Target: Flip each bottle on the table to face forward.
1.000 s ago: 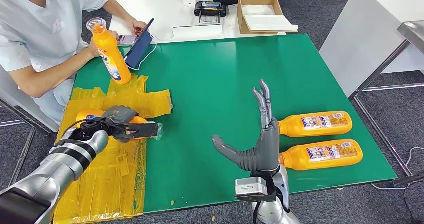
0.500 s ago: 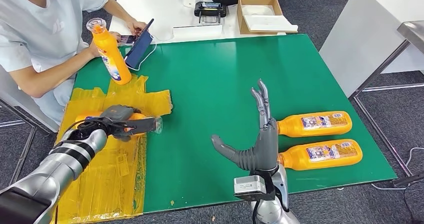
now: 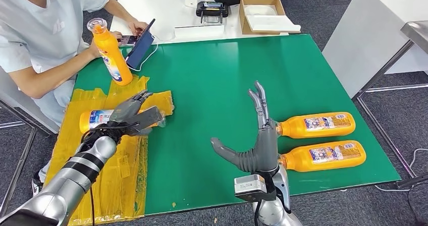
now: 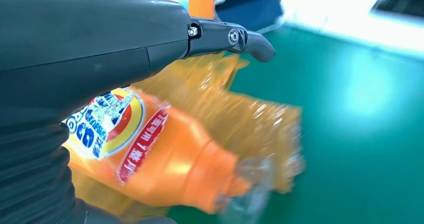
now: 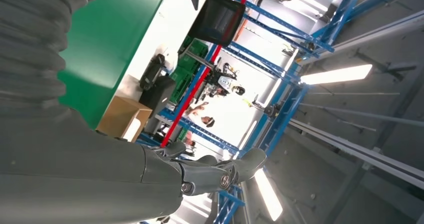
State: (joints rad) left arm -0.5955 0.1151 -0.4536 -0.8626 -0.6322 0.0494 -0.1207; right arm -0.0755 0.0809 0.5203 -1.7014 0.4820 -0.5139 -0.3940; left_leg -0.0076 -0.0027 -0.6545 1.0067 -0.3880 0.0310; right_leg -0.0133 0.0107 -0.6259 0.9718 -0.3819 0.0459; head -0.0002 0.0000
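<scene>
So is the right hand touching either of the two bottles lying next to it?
Cannot tell. In the head view the right hand stands upright and open, overlapping the necks of the two lying bottles, hiding any contact.

the left hand [image 3: 132,116] has let go of the lying bottle [image 3: 97,119] and lifted off it, its fingers now spread apart above the neck end rather than wrapped round the body. the bottle's label end now lies uncovered on the yellow sheet [image 3: 108,175]. the right hand [image 3: 257,145] has drifted slightly to the left, still raised and spread.
</scene>
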